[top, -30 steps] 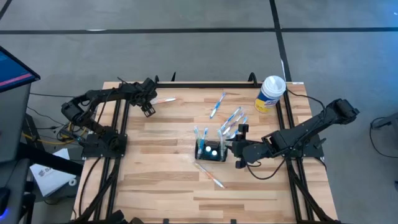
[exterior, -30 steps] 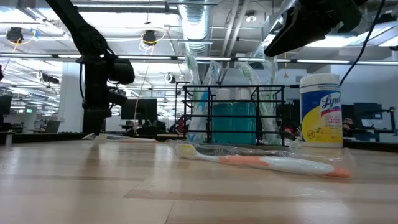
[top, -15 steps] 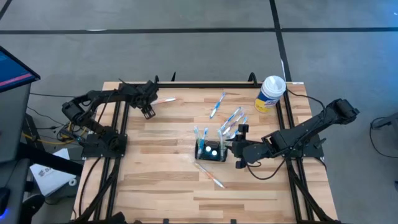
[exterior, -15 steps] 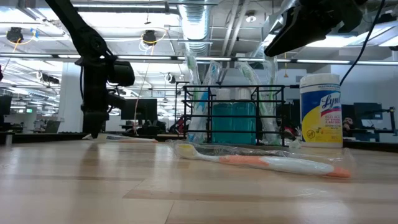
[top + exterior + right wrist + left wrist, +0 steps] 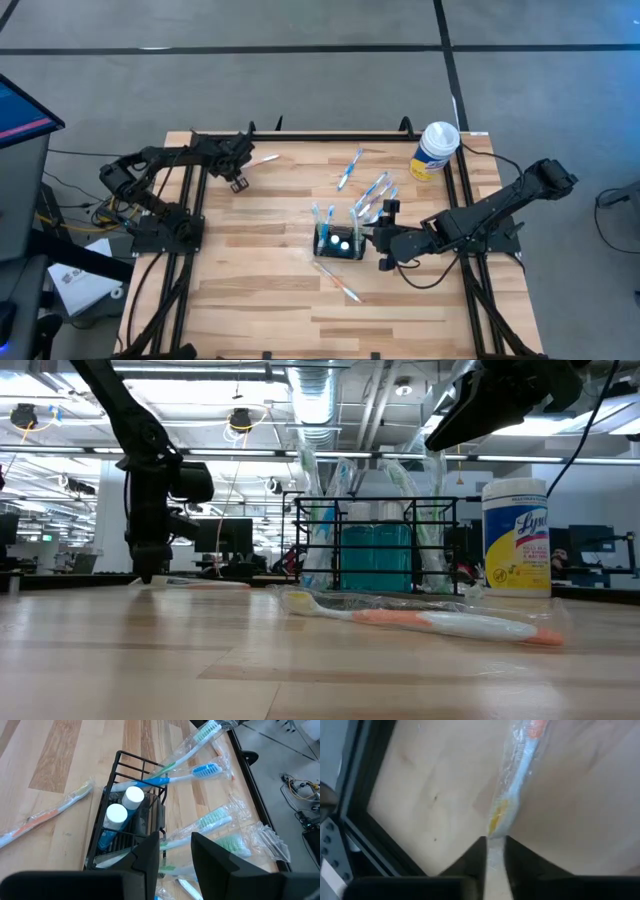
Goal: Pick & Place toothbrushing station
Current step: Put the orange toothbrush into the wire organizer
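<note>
Nearest us in the low view lies a wrapped toothbrush point(image 5: 430, 622) with an orange handle, flat on the wooden table point(image 5: 150, 670). Behind it we see the black wire holder point(image 5: 375, 545) standing upright near the table's middle, its long axis running toward the right gripper point(image 5: 388, 233), with wrapped brushes leaning out of its top. Beside and beyond it stands a white-and-yellow canister point(image 5: 517, 538) — we can read "Lys" on its label, the rest turned away. In its wrist view the right gripper's fingers point(image 5: 145, 857) stand partly apart just at the holder's end; we cannot tell whether they touch it. Farther off, at the table's far left corner, the left gripper point(image 5: 240, 172) is down at the board — its fingers point(image 5: 470, 862) narrow around the end of another wrapped toothbrush point(image 5: 512, 795), still closing on the wrapper.
</note>
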Robot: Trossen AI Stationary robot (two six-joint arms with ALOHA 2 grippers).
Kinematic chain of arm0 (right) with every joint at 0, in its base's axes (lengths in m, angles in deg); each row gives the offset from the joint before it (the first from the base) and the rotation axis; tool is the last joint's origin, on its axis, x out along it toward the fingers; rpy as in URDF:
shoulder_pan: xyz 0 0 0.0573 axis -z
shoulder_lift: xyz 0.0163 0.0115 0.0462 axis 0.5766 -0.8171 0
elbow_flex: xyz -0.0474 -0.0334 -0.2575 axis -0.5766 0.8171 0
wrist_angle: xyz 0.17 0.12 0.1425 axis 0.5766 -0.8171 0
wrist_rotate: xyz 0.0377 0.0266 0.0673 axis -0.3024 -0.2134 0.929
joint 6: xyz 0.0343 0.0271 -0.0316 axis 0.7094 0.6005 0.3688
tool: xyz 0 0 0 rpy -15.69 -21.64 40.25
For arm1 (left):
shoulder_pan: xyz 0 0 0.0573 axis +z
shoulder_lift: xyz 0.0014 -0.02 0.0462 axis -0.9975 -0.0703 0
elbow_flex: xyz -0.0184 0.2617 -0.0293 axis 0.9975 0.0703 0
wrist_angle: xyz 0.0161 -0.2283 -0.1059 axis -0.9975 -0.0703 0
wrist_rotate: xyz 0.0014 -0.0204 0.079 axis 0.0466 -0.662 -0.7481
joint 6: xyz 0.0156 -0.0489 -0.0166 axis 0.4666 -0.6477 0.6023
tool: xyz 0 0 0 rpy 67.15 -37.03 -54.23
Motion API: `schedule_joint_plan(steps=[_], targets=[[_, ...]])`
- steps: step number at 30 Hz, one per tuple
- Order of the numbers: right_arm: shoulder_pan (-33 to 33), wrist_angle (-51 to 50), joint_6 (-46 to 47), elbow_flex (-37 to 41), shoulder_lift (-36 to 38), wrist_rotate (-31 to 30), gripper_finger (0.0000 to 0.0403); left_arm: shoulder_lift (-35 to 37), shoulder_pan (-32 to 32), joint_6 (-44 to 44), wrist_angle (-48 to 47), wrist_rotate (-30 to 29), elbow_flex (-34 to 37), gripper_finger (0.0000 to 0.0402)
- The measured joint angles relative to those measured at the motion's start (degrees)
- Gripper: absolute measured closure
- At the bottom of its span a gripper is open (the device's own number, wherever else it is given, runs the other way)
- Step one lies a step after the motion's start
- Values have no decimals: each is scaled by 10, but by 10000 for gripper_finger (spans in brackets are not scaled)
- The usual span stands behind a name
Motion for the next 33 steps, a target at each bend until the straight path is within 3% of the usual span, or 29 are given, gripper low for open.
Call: schedule_joint_plan(steps=[3, 13, 19, 33], targets=[[1, 0, 0, 0, 0, 0, 300, 0, -3, -5, -7, 0, 6, 391], [1, 0, -1, 0, 0, 0, 300, 18, -74, -6, -94, -18, -16, 401], [1, 1, 0, 0, 0, 0, 300, 95, -152, -7, -156, -58, -44, 401], [1, 60, -17, 0, 0, -1, 300, 279, -365, -46, -140, -172, -94, 401]])
